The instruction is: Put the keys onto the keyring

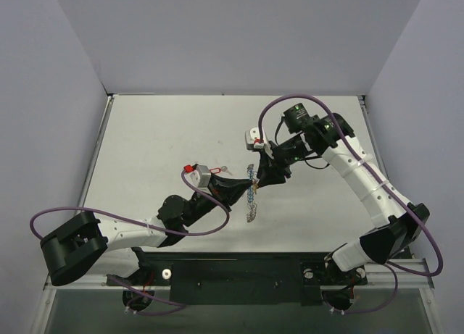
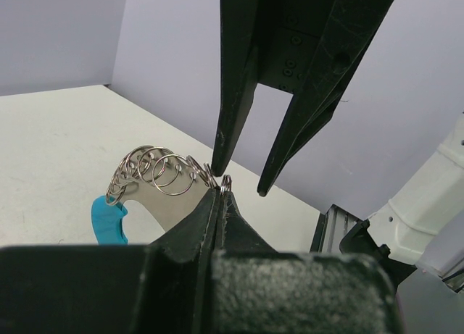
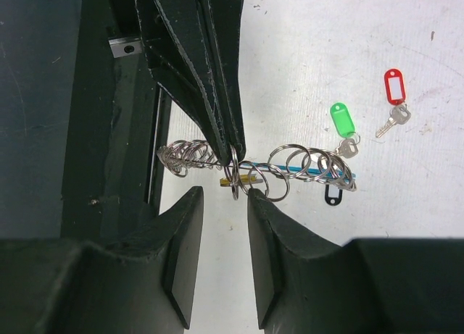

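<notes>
The keyring (image 3: 290, 171), a long coil of silvery wire loops with a blue segment (image 2: 109, 219), is held up off the table. My left gripper (image 2: 220, 188) is shut on one of its loops; in the top view it (image 1: 245, 187) meets the keyring (image 1: 251, 196) from the left. My right gripper (image 3: 223, 200) stands open just above that same loop, its fingers (image 2: 217, 156) close on either side. A yellow tag (image 3: 239, 180) shows at the coil and a black tag (image 3: 333, 195) under it. The green-tagged key (image 3: 341, 124) and the red-tagged key (image 3: 395, 91) lie beyond.
The white table (image 1: 159, 138) is walled by grey panels at the back and sides. A black rail (image 1: 232, 272) with both arm bases runs along the near edge. Purple cables loop off both arms.
</notes>
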Controlling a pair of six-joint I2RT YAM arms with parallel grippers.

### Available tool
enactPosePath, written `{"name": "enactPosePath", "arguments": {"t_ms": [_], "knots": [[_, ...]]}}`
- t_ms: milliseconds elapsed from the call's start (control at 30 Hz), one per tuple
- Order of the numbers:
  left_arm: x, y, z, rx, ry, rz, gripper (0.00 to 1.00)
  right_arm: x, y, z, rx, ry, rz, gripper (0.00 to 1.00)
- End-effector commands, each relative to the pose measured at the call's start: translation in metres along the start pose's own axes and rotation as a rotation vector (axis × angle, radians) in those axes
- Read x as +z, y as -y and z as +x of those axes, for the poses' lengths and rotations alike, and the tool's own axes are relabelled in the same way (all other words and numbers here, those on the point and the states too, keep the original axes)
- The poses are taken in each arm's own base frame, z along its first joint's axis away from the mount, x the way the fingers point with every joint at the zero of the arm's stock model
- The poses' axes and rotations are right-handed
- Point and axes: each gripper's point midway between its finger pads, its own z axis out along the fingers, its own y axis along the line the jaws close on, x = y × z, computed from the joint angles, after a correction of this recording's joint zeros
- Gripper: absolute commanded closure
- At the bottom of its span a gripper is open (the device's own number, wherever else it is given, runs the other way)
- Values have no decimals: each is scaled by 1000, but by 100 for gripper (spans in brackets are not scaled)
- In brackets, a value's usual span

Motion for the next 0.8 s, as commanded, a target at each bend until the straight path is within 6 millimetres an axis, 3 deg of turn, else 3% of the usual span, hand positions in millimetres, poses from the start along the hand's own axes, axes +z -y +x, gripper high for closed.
{"name": "enactPosePath", "arguments": {"t_ms": [0,233,633,767], "knots": [[1,51,-109,-12,405,196,100,7,-4,1,19,1,-38,73],[0,51,-111,-12,410,197,100,10,-4,4,26,-11,-42,78],[-3,40,-113,-10,425,146,100,10,-9,8,16,-28,-38,100],[-5,37,-115,-13,435,130,100,11,-11,9,13,-33,-41,100]]}}
